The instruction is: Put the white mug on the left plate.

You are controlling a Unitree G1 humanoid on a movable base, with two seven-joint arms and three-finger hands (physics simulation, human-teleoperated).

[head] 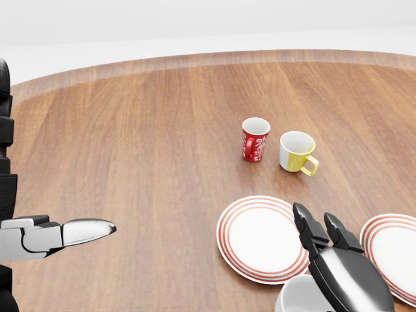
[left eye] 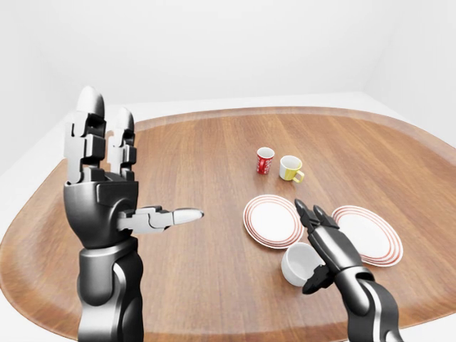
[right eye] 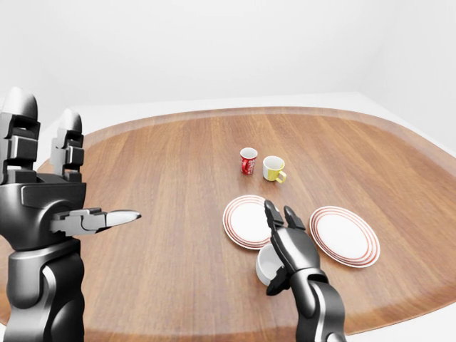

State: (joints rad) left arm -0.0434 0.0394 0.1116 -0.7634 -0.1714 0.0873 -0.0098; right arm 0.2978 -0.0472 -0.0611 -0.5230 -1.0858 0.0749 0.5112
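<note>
On the wooden table (left eye: 199, 164) stand three mugs, a white mug (left eye: 298, 262), a red patterned mug (left eye: 265, 160) and a yellow-and-white mug (left eye: 290, 168), along with two red-rimmed plates, the left plate (left eye: 272, 220) and the right plate (left eye: 370, 234). The white mug sits on the table just below the left plate in the left-eye view, and the right hand (left eye: 322, 246) lies against its right side with the thumb low by its base; whether the grip is closed cannot be told. The left hand (left eye: 107, 178) is raised at the left with fingers spread, holding nothing, and no writing is legible.
</note>
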